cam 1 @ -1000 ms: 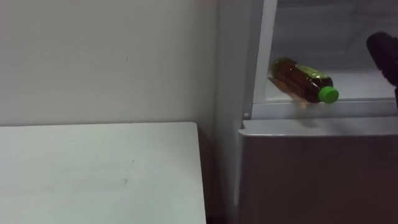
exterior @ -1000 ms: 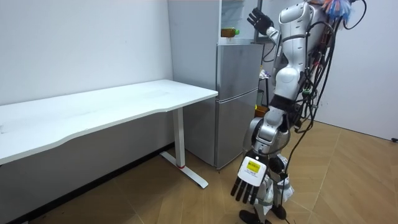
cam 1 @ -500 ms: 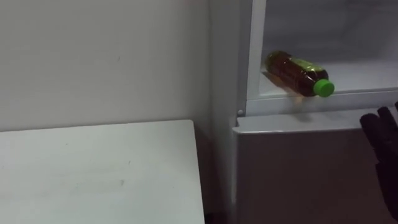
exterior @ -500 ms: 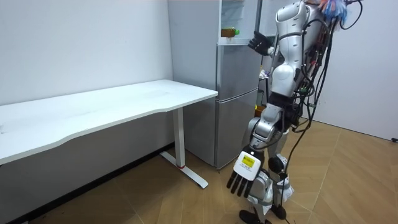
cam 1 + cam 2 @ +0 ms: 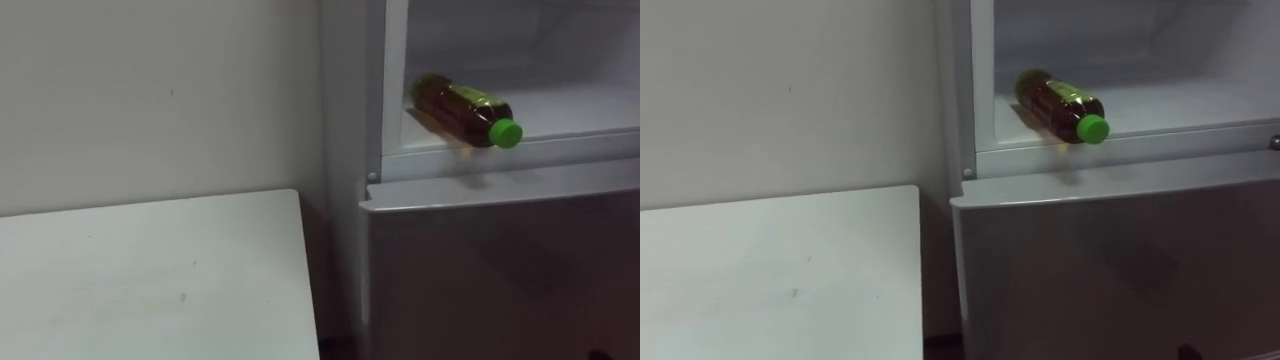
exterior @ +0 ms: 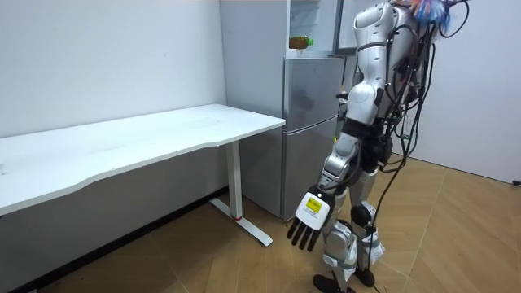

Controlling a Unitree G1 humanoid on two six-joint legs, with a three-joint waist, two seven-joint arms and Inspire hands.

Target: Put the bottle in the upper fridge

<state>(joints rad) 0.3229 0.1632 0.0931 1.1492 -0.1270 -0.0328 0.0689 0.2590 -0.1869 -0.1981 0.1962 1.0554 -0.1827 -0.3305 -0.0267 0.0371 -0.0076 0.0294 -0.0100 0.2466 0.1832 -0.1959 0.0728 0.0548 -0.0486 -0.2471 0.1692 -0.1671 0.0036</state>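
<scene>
White wall, wood floor | white table [image 5: 150, 270] just beside fridge [image 5: 500, 270], robot standing before the fridge | bottle [image 5: 462, 107] lying on its side at open upper compartment's front left, green cap outward | left hand [image 6: 308, 218] hangs low, fingers straight, empty

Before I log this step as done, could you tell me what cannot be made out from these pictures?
Upper fridge compartment: top and right side cut off by the eye views' edges, so its other contents are unknown.
Bottle: label print too small to read in the eye views and the room view.
Lower fridge door: shut, hiding the inside.
Left hand: hangs open in the room view, palm turned away.
</scene>
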